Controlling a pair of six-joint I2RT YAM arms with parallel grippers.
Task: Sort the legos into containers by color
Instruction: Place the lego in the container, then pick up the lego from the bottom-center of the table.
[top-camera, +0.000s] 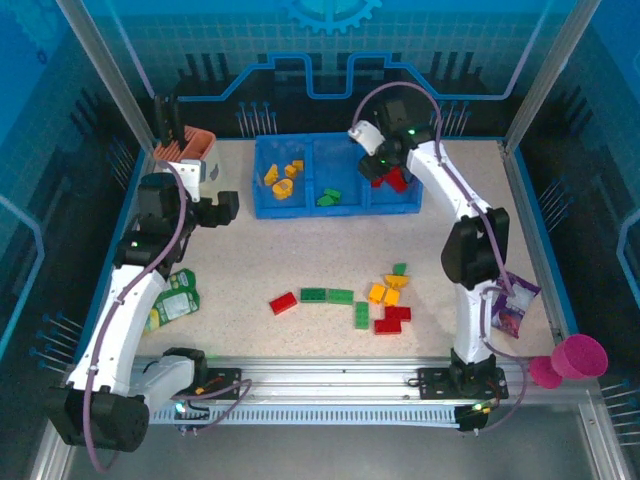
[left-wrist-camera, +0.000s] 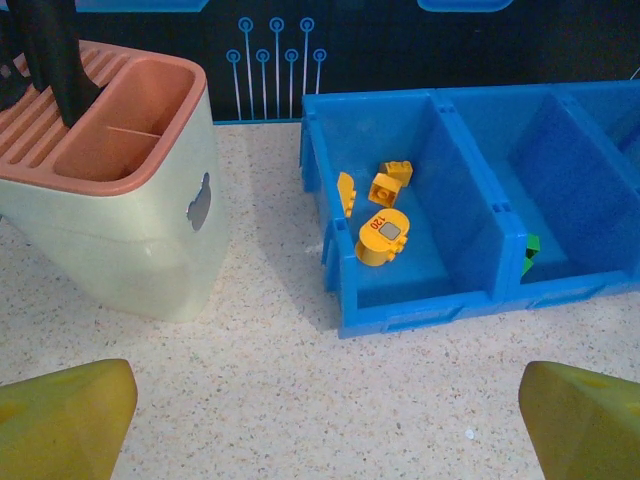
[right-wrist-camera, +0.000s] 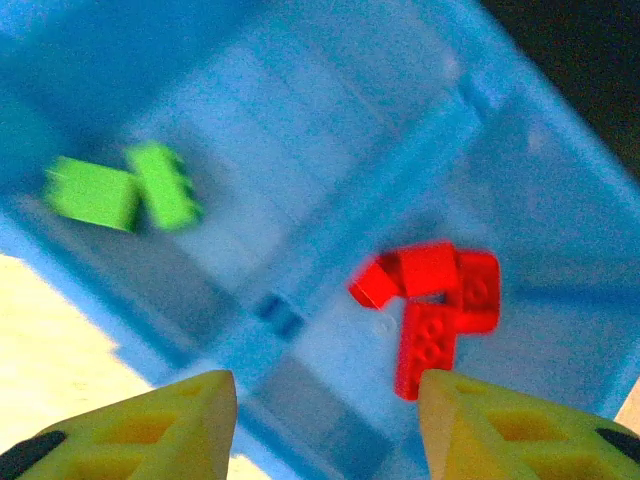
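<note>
The blue tray (top-camera: 338, 209) stands at the back of the table with three compartments. Its left one holds yellow-orange legos (top-camera: 283, 178), the middle one green legos (top-camera: 328, 197), the right one red legos (top-camera: 394, 181). My right gripper (top-camera: 384, 163) hovers open over the right compartment; in its wrist view the red bricks (right-wrist-camera: 435, 295) lie just beyond its empty fingertips (right-wrist-camera: 160, 425), and green bricks (right-wrist-camera: 120, 190) lie in the adjoining compartment. My left gripper (left-wrist-camera: 325, 420) is open and empty over bare table, short of the tray's left compartment (left-wrist-camera: 400, 300). Loose legos (top-camera: 385, 300) in red, green and orange lie mid-table.
A cream holder with an orange rim (top-camera: 192, 152) stands left of the tray, close to my left gripper. A green packet (top-camera: 175, 300) lies at the left, a purple snack packet (top-camera: 515, 300) and a pink cup (top-camera: 575, 358) at the right.
</note>
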